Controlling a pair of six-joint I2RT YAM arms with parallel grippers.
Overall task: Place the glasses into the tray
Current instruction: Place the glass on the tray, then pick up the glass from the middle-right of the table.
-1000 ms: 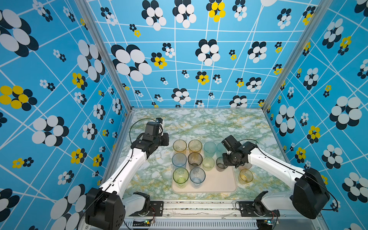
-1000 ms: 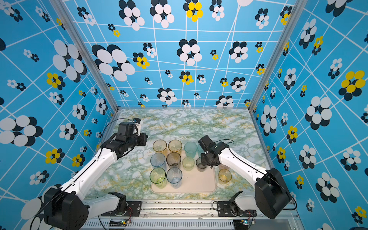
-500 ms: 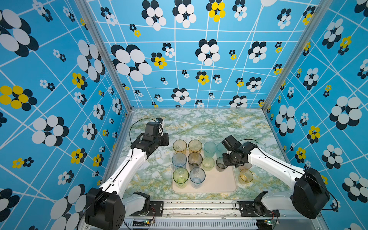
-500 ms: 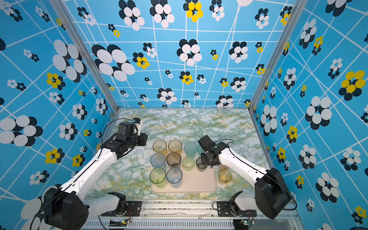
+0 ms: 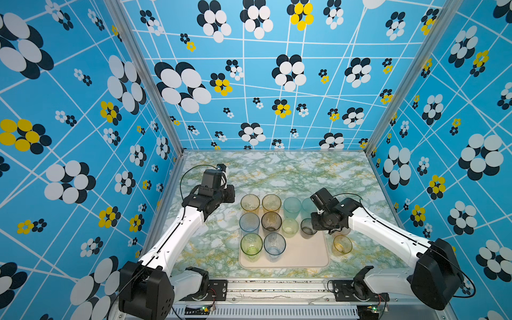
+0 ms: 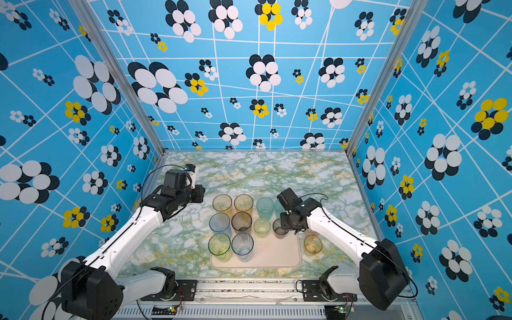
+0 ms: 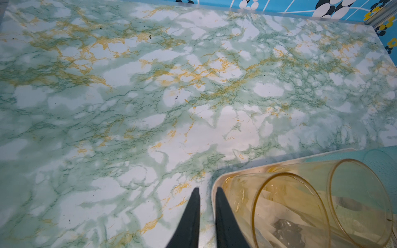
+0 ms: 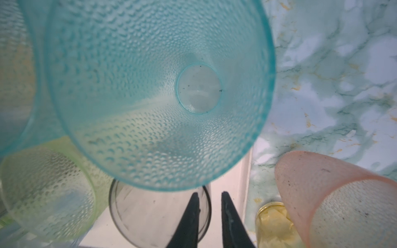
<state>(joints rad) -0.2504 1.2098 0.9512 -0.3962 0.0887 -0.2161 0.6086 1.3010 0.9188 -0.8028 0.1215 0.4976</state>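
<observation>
Glasses (image 5: 271,221) in amber, blue, teal, green and smoky tints, ten in all, stand upright in the tray (image 5: 293,259), packed toward the far and left sides of the cream-pink surface. The short smoky grey glass (image 8: 154,214) stands at the right end of the middle row, close to the tray's right rim. The right claw (image 8: 209,194) is at that glass's rim with its two dark fingers (image 8: 191,221) slightly apart. One finger is on the inner side of the wall and one on the outer side. A sliver of gap shows on each side of the wall, so the claw grips nothing. A tall teal glass (image 8: 150,96) stands just beyond the fingertips, and a short yellow-green glass (image 8: 47,193) is beside the grey one.

Two more glasses stand off the tray, on the worktop (image 5: 277,177) just beside its right rim. One is a short amber glass (image 5: 342,245). The other is a pink glass (image 8: 335,204), which the right arm (image 5: 382,232) largely hides in both top views.

The left claw (image 7: 207,190) hangs over the worktop by the tray's far left corner, just beside a tall amber glass (image 7: 290,210). Its fingers are a narrow gap apart with nothing between them. Blue walls (image 5: 83,110) patterned with flowers enclose the worktop on three sides.
</observation>
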